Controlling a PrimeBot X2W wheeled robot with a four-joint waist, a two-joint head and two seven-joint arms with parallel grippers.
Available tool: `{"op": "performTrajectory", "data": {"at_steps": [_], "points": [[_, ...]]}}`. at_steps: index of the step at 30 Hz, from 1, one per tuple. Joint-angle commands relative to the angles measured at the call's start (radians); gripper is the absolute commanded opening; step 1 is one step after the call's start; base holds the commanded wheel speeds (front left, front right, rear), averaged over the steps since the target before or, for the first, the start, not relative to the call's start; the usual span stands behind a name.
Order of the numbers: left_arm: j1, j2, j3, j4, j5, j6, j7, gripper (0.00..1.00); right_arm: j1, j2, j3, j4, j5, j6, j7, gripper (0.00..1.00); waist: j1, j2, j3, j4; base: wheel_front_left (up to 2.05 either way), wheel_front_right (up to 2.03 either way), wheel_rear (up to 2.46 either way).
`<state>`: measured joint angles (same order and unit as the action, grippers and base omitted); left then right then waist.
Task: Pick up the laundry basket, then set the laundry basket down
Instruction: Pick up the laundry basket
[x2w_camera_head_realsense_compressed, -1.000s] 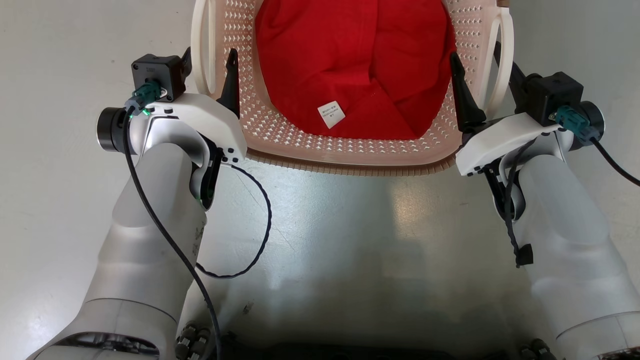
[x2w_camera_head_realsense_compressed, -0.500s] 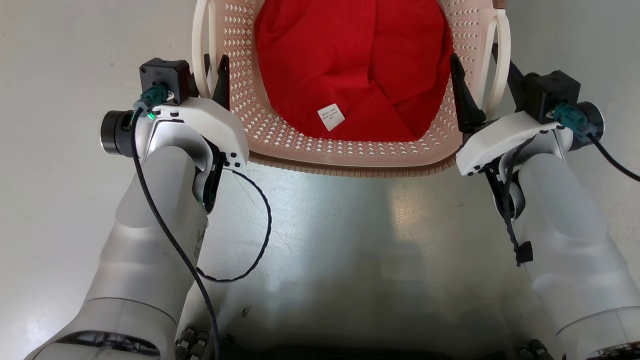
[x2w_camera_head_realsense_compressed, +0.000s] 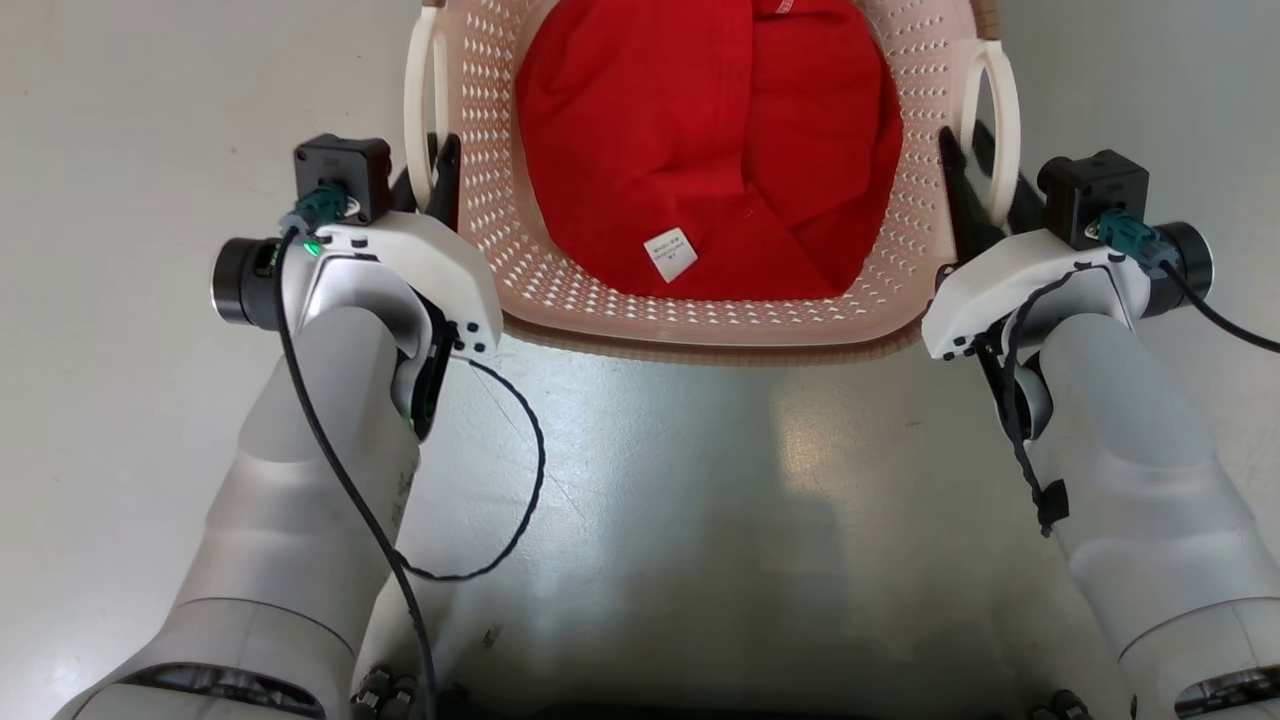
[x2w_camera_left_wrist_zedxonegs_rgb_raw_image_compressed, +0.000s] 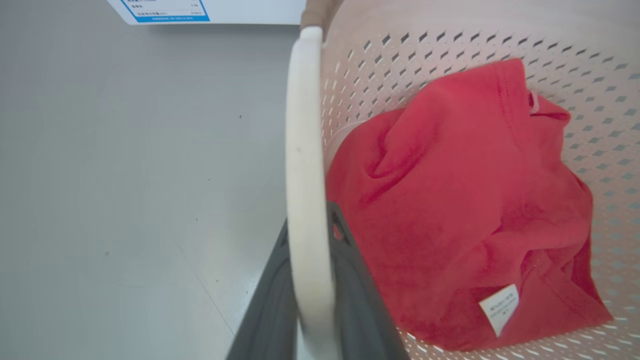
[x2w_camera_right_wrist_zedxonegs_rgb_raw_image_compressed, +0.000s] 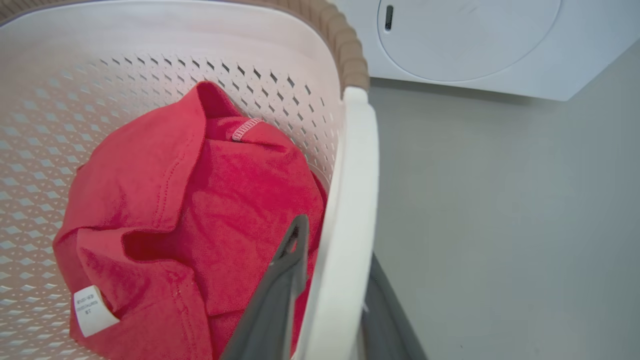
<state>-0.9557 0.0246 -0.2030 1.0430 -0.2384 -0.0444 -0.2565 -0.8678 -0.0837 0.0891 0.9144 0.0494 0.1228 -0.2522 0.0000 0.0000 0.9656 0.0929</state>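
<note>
Cream plastic laundry basket (x2w_camera_head_realsense_compressed: 700, 335) with a red cloth (x2w_camera_head_realsense_compressed: 700, 150) inside lies between the robot's arms (x2w_camera_head_realsense_compressed: 310, 480), over the grey floor (x2w_camera_head_realsense_compressed: 700, 500). Left gripper (x2w_camera_head_realsense_compressed: 432, 175) pinches one white side handle and right gripper (x2w_camera_head_realsense_compressed: 985, 190) is closing on the other — one finger inside, one outside — so the load should rise level.

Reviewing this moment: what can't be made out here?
- Far end of laundry basket: head view, cut off by top edge.
- Print on garment tag: too small in every view.
- Whether the right gripper fingers press the handle: right wrist view, handle hides contact.
- Washing machine: right wrist view, cut by top edge.
</note>
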Motion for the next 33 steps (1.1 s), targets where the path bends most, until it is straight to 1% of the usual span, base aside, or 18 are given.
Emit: {"op": "performTrajectory", "data": {"at_steps": [1,7,15,26,33], "points": [[0.012,0.026,0.004,-0.006,-0.005,-0.004,-0.005,0.00,0.020,0.033,0.024,-0.003,-0.020,0.008,-0.010,0.00,0.0000,0.0000,-0.005,0.000,0.00,0.00,0.00],[0.027,0.026,-0.034,0.007,-0.036,-0.002,-0.005,0.00,0.023,0.033,0.033,0.031,-0.022,0.008,-0.010,0.00,0.0000,0.0000,-0.034,0.000,0.00,0.00,0.00],[0.064,0.026,-0.079,0.020,-0.080,0.013,-0.005,0.00,0.038,0.033,0.062,0.075,0.007,0.008,-0.010,0.00,0.0000,0.0000,-0.098,-0.013,0.00,0.00,0.00],[0.159,0.026,-0.120,0.023,-0.156,0.032,-0.005,0.00,0.075,0.033,0.091,0.179,0.067,0.008,-0.010,0.00,0.0000,0.0000,-0.223,-0.034,0.00,0.00,0.00],[0.237,0.026,-0.149,0.028,-0.203,0.038,-0.005,0.00,0.118,0.033,0.137,0.249,0.120,0.008,-0.010,0.00,0.0000,0.0000,-0.316,-0.047,0.00,0.00,0.00]]}}
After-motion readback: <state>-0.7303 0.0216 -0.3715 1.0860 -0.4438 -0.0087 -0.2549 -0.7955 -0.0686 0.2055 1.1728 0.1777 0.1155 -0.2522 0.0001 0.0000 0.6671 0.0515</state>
